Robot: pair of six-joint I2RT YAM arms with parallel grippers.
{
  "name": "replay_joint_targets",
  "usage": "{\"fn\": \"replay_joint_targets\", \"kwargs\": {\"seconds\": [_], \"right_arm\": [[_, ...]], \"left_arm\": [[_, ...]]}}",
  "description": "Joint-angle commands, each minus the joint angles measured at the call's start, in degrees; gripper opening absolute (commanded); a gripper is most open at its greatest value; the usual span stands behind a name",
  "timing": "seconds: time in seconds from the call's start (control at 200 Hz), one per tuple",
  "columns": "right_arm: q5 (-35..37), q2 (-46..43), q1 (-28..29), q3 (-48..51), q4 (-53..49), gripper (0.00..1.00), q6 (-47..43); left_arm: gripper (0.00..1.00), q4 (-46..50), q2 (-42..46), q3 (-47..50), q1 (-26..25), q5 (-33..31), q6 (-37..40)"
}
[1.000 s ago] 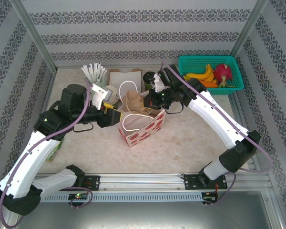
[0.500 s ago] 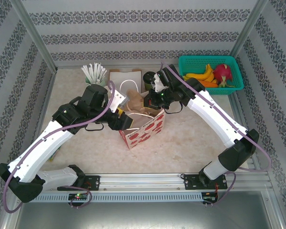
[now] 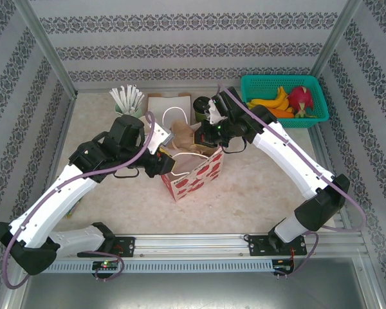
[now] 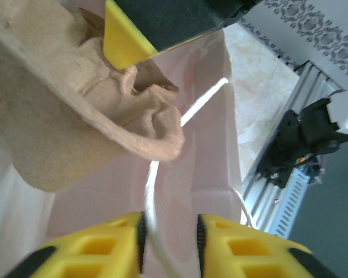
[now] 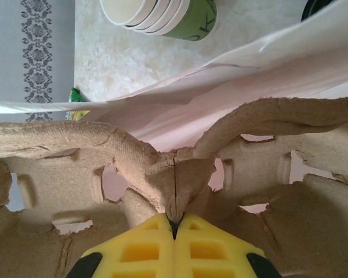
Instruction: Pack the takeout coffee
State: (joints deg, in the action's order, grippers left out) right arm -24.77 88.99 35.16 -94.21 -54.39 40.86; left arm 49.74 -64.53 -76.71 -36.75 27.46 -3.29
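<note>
Loading pulp cup carrier [image 5: 64,168] into paper bag [image 3: 196,177]. Right gripper [image 5: 174,223] jaws clamped on carrier; left gripper [image 4: 169,231] jaws slightly apart astride white handle [image 4: 204,102]. Next, likely: steady bag, lower carrier.

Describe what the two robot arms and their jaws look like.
The left arm and right arm both have white shells on the long links, with black joints and bases. A thin purple cable loops along each. The jaws are yellow with square recesses, black at the back.

Bright diffuse light; faint soft shadows; top view sharp; near jaws blurred in left wrist view.
</note>
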Motion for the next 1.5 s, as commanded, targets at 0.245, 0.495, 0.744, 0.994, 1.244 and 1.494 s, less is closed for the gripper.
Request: {"fn": "replay_joint_targets", "kwargs": {"seconds": [0.245, 0.495, 0.744, 0.994, 1.244, 1.494], "right_arm": [[7.52, 0.11, 1.30, 1.68, -4.32, 0.00, -4.48], [7.73, -0.62, 1.84, 3.57, -4.66, 0.00, -9.63], [6.01, -4.39, 1.69, 5.46, 0.41, 0.00, -10.92], [5.61, -4.59, 1.55, 6.76, 1.25, 0.00, -12.00], [5.70, -4.35, 1.58, 7.02, 1.50, 0.00, -12.35], [5.75, -4.22, 1.55, 6.87, 1.30, 0.00, -12.83]], "left_arm": [[0.00, -5.22, 2.32, -0.20, -0.69, 8.09, 5.38], [0.00, -7.21, -0.94, -2.82, -0.69, 10.33, 8.40], [0.00, -6.97, -2.18, -3.52, -0.69, 9.90, 9.35], [0.72, -12.72, 2.41, -1.57, -0.69, 12.97, 9.70], [1.00, -16.47, 2.63, -2.29, 0.45, -19.10, 0.71], [0.91, -10.97, -6.41, -9.23, 1.42, -29.12, -2.57]]}}
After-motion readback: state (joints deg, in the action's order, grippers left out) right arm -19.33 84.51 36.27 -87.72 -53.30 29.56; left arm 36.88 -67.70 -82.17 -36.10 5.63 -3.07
